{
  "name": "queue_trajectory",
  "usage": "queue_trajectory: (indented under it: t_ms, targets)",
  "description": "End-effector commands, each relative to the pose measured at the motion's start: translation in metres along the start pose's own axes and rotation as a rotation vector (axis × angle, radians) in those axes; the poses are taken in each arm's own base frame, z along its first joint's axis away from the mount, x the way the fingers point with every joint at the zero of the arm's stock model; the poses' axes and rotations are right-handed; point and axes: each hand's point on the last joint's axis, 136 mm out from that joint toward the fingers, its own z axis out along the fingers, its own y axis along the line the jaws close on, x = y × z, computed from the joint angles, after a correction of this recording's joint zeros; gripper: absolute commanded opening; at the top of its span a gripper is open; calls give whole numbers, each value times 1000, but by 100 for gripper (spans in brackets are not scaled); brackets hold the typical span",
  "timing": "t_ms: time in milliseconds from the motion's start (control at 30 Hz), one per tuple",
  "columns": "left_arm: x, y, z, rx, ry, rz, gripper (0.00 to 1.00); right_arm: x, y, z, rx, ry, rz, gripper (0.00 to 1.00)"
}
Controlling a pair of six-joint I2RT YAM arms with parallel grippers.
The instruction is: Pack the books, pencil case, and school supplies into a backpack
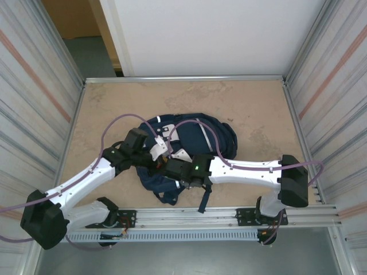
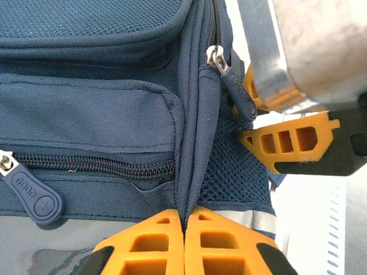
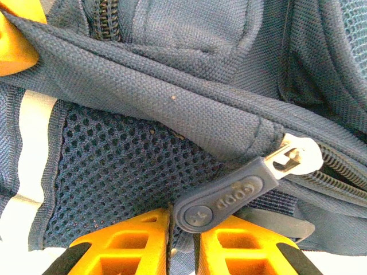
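The navy backpack (image 1: 198, 134) lies mid-table, with both arms reaching over its near side. My left gripper (image 1: 155, 157) (image 2: 184, 220) is shut on a raised fabric seam of the backpack (image 2: 103, 114) beside a zipped pocket. My right gripper (image 1: 167, 166) (image 3: 183, 220) sits just to the right of it, its orange fingers (image 2: 287, 143) closed to a narrow gap on a dark rubber zipper pull (image 3: 229, 197) (image 2: 239, 94) against the mesh side of the backpack (image 3: 126, 166). An orange left fingertip (image 3: 14, 51) shows at the top left. Books, pencil case and school supplies are out of view.
The tan table (image 1: 114, 103) is fenced by a metal frame and corrugated side walls (image 1: 34, 97). A slotted rail (image 1: 229, 220) runs along the near edge. Dark straps (image 1: 203, 197) trail toward it. A second zipper pull (image 2: 37, 197) hangs on the front pocket.
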Motion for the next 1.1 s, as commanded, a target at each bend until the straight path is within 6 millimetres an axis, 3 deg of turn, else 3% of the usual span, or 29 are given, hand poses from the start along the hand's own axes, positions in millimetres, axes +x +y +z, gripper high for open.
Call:
queue_trajectory:
  t_ms: [0, 67, 100, 200, 333, 433, 667, 800, 933, 1067]
  targets:
    - [-39, -16, -17, 50, -134, 126, 0, -13, -6, -18, -13, -52, 22, 20]
    - [-37, -16, -17, 45, -132, 140, 0, -16, -9, -25, -15, -62, 35, 38]
    - [-36, -15, -17, 39, -133, 145, 0, -18, -10, -29, -26, -72, 47, 42]
    - [-37, -16, -19, 38, -136, 143, 0, -22, -9, -39, -107, -98, 118, 47]
    - [-43, -26, -22, 91, -158, 160, 0, -27, -15, -39, -227, -87, 354, 54]
    - [-45, -28, -24, 96, -166, 166, 0, -27, -18, -38, -251, -88, 459, 52]
    - [-43, -27, -21, 99, -160, 157, 0, -26, -14, -34, -208, -79, 524, 46]
    - [-42, -27, -20, 105, -161, 151, 0, -17, -35, -27, -33, -102, 760, 37]
    - [-43, -26, -19, 104, -162, 150, 0, -16, -32, -19, 29, -89, 846, 31]
    - [-42, -28, -21, 104, -164, 157, 0, -28, -25, -22, 13, -131, 846, 27]
